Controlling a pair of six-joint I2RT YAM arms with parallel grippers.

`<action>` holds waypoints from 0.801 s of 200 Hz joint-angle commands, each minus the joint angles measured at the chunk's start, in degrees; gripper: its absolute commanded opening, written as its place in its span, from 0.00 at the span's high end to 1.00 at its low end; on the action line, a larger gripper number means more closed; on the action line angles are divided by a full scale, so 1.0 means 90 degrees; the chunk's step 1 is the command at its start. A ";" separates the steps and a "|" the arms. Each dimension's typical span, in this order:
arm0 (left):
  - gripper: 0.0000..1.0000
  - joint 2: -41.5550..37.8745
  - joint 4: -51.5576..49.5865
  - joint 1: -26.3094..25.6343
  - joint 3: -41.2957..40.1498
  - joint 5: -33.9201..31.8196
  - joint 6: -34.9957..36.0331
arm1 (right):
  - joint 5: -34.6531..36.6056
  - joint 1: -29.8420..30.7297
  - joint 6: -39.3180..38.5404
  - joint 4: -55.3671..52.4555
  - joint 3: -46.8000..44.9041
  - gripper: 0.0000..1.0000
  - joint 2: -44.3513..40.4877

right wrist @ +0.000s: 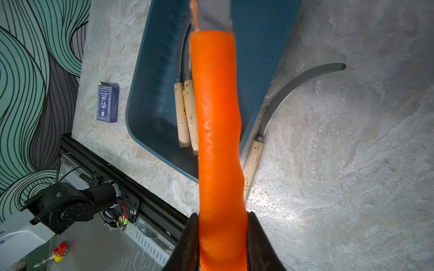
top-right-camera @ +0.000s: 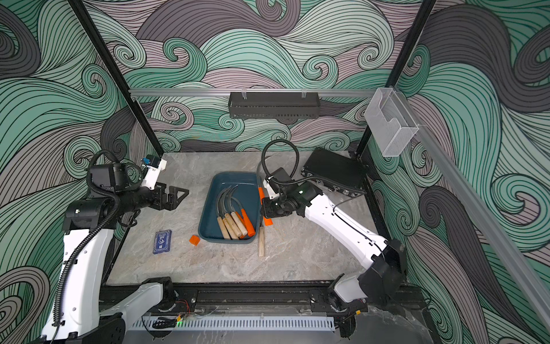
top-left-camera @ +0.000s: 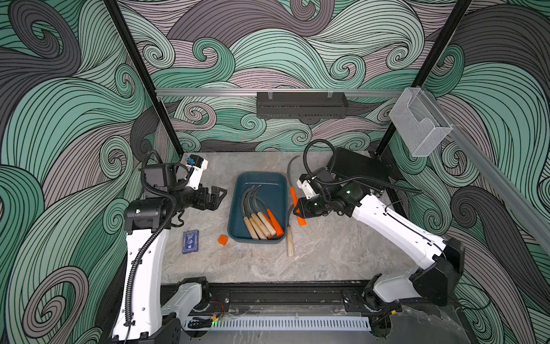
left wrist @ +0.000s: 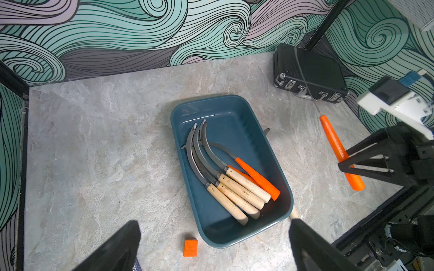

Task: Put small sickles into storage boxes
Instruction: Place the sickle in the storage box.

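Orange-handled sickle (right wrist: 216, 117) clamped in right gripper (right wrist: 222, 225) beside tray (left wrist: 234, 131); left gripper (top-left-camera: 220, 194) open, empty. Risk: blade (top-left-camera: 289, 171) snagged on rim if lowered early.

Grey marbled surface (top-left-camera: 327, 262) with five things on it.
A dark teal tray (top-left-camera: 262, 175) sits mid-surface. A wooden-handled sickle (top-left-camera: 290, 244) lies just beside its right wall, an orange cube (top-left-camera: 222, 239) by its near-left corner, a blue card box (top-left-camera: 190, 241) further left, and a black latch case (top-left-camera: 360, 169) far right.

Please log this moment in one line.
right end effector: shut on orange-handled sickle | left end effector: open | tray: several sickles inside | table: wooden-handled sickle
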 commanded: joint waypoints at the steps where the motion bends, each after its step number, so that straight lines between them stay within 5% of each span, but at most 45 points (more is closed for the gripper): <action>1: 0.01 0.0025 0.0097 -0.0020 0.0071 -0.0086 -0.0100 | -0.0222 0.0269 0.0183 0.0204 0.0273 1.00 0.0347; 160: 0.01 -0.0122 -0.0028 -0.0020 0.0132 0.0046 -0.0132 | -0.0768 0.0984 0.0651 0.0490 0.1797 1.00 0.3264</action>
